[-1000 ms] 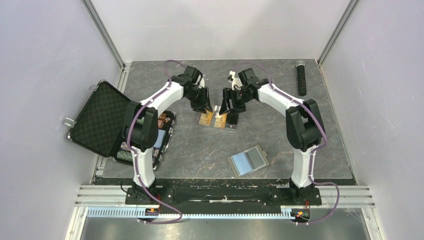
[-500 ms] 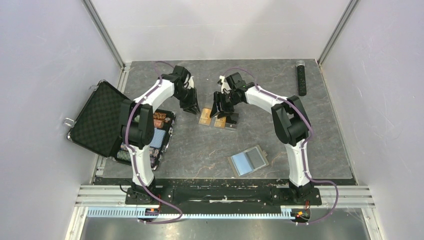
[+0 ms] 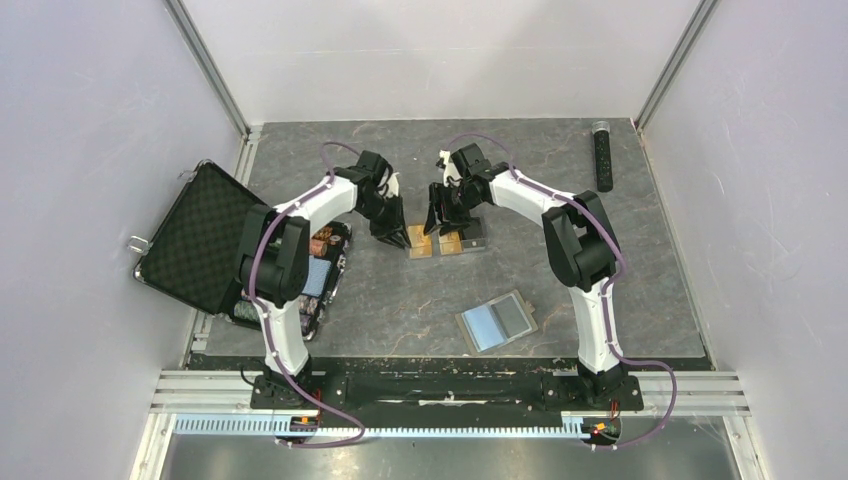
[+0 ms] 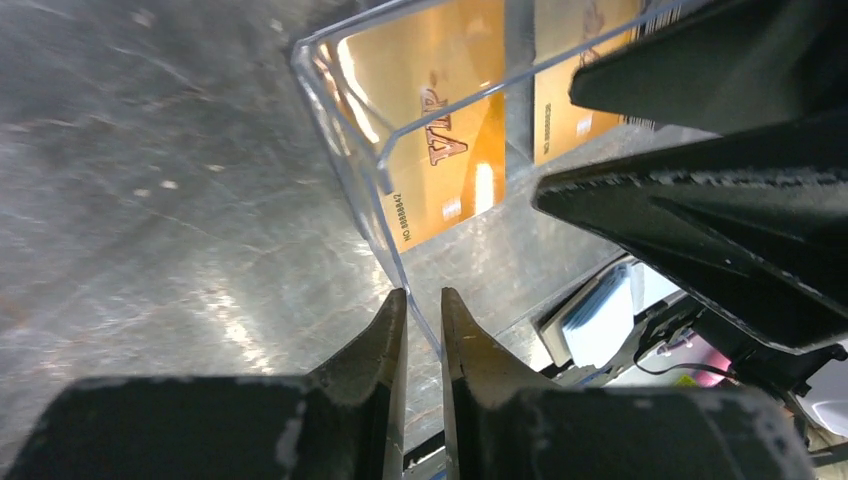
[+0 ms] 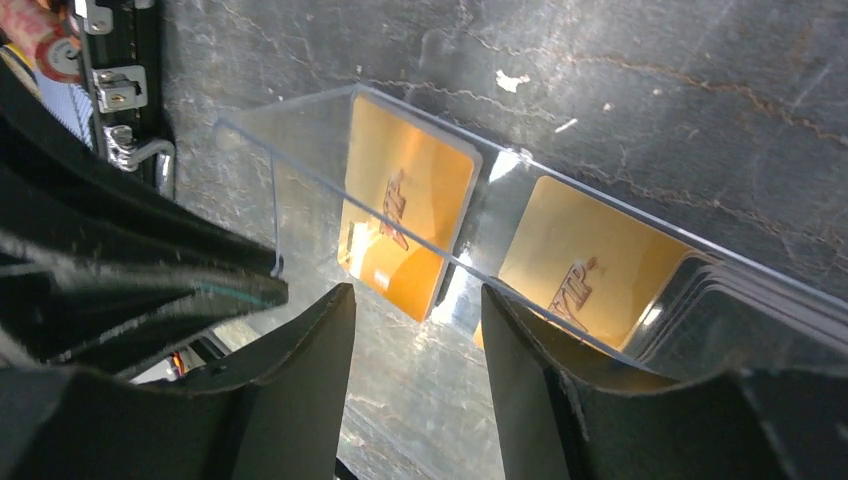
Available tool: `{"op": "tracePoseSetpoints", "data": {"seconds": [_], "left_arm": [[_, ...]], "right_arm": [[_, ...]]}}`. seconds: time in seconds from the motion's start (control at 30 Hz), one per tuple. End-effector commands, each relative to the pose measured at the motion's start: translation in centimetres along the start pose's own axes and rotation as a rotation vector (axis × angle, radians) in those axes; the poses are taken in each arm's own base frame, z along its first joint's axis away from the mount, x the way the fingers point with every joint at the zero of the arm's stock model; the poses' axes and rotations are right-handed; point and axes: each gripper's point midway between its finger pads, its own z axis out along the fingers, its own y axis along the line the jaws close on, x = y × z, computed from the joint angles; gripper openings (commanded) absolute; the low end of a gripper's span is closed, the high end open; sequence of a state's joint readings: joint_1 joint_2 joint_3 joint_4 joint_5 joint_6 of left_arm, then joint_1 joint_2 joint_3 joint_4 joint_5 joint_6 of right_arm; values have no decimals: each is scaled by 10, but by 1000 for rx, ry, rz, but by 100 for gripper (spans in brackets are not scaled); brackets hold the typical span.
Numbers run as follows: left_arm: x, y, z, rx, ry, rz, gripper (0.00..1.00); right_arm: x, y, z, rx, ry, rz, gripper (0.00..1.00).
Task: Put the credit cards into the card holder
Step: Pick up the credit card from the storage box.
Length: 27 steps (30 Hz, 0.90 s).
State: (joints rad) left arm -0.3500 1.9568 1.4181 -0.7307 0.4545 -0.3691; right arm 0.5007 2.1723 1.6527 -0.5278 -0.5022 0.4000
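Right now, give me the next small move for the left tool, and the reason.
Probably open the left tool to release the wall of the clear box. The wall's edge sits between its nearly shut fingers, the orange cards lie inside the box, and the right tool hangs open above them. Opening them should free the wall.

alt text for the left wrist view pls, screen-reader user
Two dark fingertips of the left gripper pinch the thin edge of a clear plastic box, jaws nearly shut. Through the box show two orange-gold cards printed "VIP", lying on a grey marbled table. The other arm's dark gripper fills the right side.
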Motion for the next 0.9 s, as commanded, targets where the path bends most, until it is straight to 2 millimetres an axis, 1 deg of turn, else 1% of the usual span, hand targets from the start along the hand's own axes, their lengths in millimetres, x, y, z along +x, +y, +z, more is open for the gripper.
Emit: {"op": "tracePoseSetpoints", "data": {"seconds": [0.0,0.1,0.17,0.27,0.37,0.43,0.5,0.63,0.73,0.77,0.8,0.87], "left_arm": [[21,-42,0,82,8,17,19],[32,-52,4,100,17,16,19],[35,-53,3,94,10,15,20],[32,-47,-2,58,-16,17,25],[29,-37,-6,14,-22,19,25],[26,-26,-8,-49,-32,28,26],[23,-19,-9,-79,-33,29,25],[18,-17,-7,-97,-39,35,25],[11,-25,-15,-74,-80,51,25],[8,-27,-19,-70,-99,55,28],[6,-29,-22,-69,-115,61,34],[0,-28,-30,-81,-146,63,39]], "right_arm": [[2,-7,-8,54,-9,-54,52],[11,-10,-6,72,10,-75,52],[16,-10,-5,90,19,-94,52],[22,-13,-2,114,34,-117,51],[28,-15,2,126,47,-132,47],[32,-17,5,131,59,-134,42],[35,-17,8,129,70,-135,41],[41,-17,13,126,86,-140,36],[41,-16,13,123,89,-140,34],[40,-15,13,120,87,-141,34],[39,-13,11,115,81,-145,35],[35,-8,9,101,71,-147,37]]}}
